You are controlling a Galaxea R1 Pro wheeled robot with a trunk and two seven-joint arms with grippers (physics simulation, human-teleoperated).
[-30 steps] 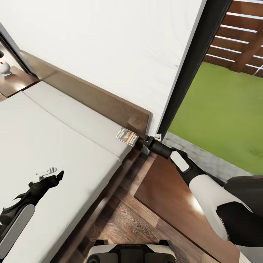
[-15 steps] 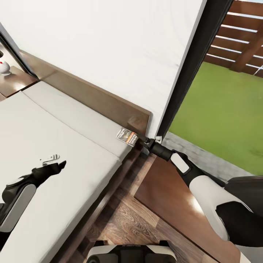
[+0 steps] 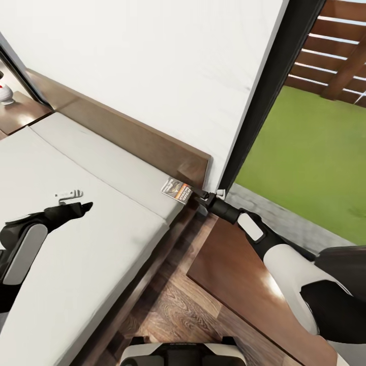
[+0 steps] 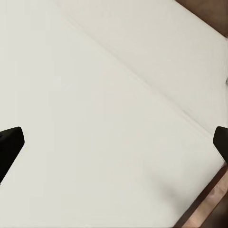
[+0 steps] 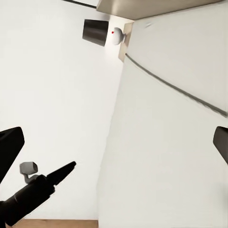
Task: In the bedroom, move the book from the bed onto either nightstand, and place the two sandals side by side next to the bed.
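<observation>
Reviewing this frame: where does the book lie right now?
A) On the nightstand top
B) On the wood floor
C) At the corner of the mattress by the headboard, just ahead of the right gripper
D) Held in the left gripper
C: in the head view the book rests on the bed corner beside the headboard, with the right gripper right next to it.

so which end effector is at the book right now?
The right end effector, stretched to the bed's far corner beside the book. The left end effector hovers over bare mattress, well away.
</observation>
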